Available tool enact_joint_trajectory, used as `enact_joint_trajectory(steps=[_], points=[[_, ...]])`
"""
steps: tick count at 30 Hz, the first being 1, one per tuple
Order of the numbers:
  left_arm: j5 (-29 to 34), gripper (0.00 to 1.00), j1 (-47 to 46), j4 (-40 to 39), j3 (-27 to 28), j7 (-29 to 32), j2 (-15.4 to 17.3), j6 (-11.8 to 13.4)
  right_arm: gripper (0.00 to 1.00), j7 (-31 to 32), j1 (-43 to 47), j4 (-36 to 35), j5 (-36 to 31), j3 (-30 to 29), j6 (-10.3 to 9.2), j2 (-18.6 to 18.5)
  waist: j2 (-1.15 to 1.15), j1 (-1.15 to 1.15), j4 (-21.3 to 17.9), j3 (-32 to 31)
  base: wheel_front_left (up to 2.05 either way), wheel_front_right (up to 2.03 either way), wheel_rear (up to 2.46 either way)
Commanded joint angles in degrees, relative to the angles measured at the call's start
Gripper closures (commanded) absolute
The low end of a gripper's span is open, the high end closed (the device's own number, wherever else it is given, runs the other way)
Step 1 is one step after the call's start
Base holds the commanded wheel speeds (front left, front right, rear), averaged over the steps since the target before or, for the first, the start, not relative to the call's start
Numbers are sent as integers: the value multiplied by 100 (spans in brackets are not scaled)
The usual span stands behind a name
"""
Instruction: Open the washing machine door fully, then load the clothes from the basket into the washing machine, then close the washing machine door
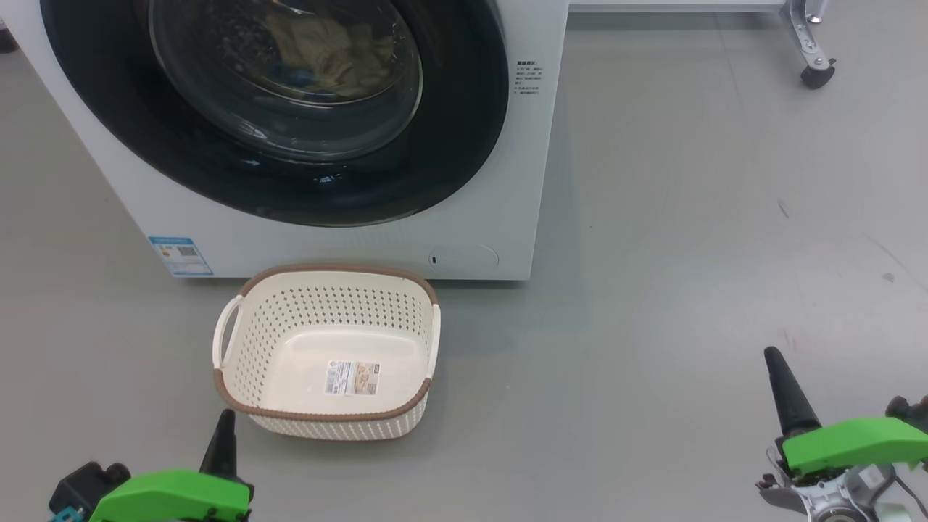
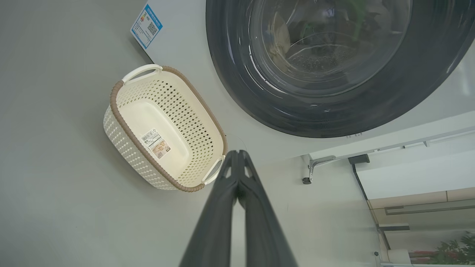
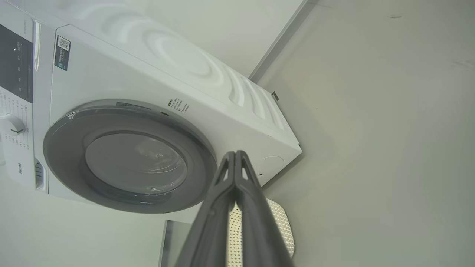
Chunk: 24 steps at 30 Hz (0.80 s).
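Nearest the robot, the left gripper (image 1: 226, 417) hangs low over the floor (image 1: 689, 290), its green-covered body cut off by the lower edge of the head view. Its jaws are pressed together and grip nothing; the left wrist view confirms that the tips meet. The right gripper (image 1: 773, 353) hangs well apart on the other side, jaws likewise pressed together on nothing.

Just beyond the left gripper, the basket (image 1: 337, 267) stands on the floor, close against the foot of the washing machine (image 1: 518, 181). Its base lies fully in sight, carrying a label (image 1: 352, 378). In the right wrist view, that gripper's dark fingers (image 3: 211, 222) hide most of the basket.

The washing machine door (image 1: 464, 145) sits flush against the front. The head view crops its upper part; the right wrist view takes in the whole front, including a dial (image 3: 13, 125). The clothes (image 1: 326, 51) lie inside the drum, dim and hard to make out through the glass.
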Motion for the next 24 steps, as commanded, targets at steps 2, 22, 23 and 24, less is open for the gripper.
enact_joint_trajectory(steps=[2,22,23,24], points=[[-178,100,-283,-157,198,44,28,-50,100,32,-319,-148,214,22,-10,-145,0,0,1,-6,0,0,0],[-1817,100,-358,-93,657,452,-65,-162,100,263,-588,136,2014,-54,-15,-162,0,0,10,-91,0,0,0],[-1875,100,-361,-91,673,467,-68,-166,100,271,-597,146,2078,-57,-15,-162,0,0,10,-94,0,0,0],[-1934,100,-364,-89,690,481,-71,-170,100,280,-607,156,2142,-61,-15,-162,0,0,11,-97,0,0,0]])
